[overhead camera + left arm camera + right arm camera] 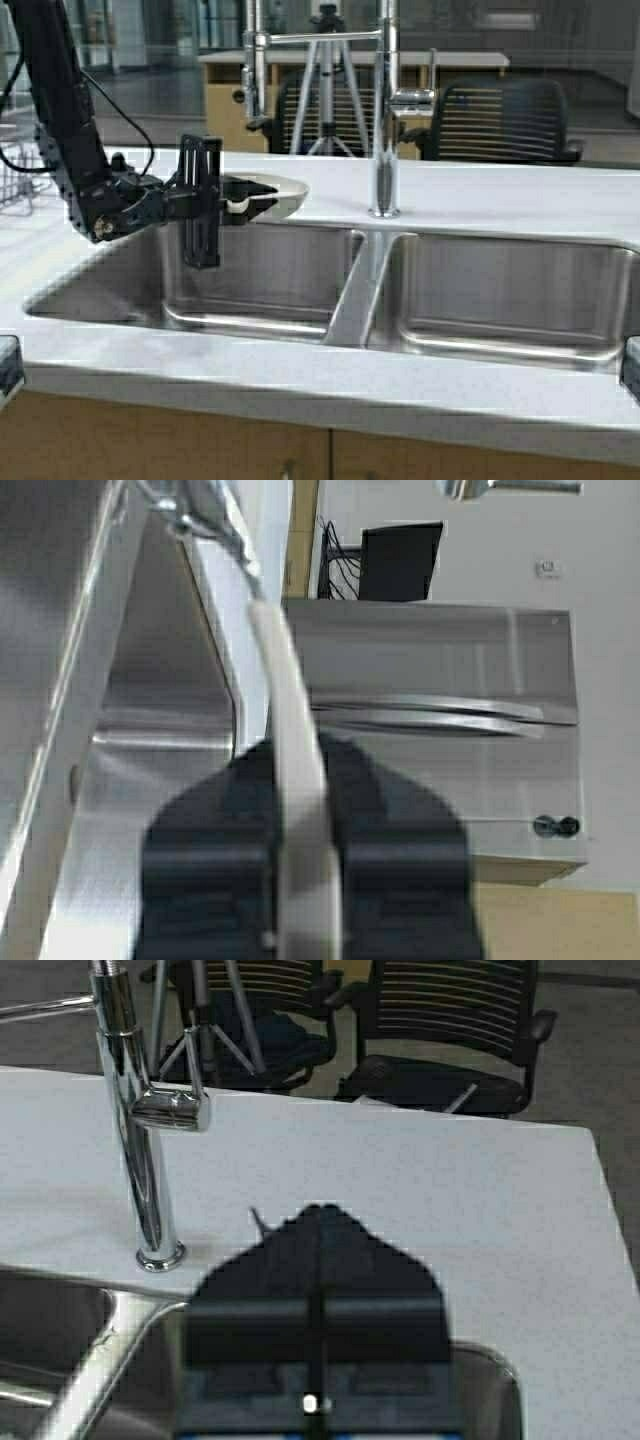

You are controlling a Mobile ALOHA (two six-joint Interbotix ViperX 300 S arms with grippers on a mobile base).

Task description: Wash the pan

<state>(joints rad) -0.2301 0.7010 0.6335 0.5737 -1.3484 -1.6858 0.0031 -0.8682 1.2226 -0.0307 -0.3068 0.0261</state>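
Observation:
The pan (287,189) is cream and shallow, held level over the back rim of the left sink basin (270,275). My left gripper (246,204) reaches in from the left and is shut on the pan's near edge. In the left wrist view the pan (287,720) shows edge-on as a pale strip clamped between the black fingers (400,820). Red marks inside it are not visible. My right gripper (320,1212) is shut and empty, over the right basin's back edge, apart from the faucet (140,1150). It does not show in the high view.
The tall chrome faucet (385,120) stands behind the divider between the basins, with its spray head hanging from a side arm behind the pan. The right basin (500,295) lies beside it. A wire rack (14,170) stands at the far left. Chairs stand beyond the counter.

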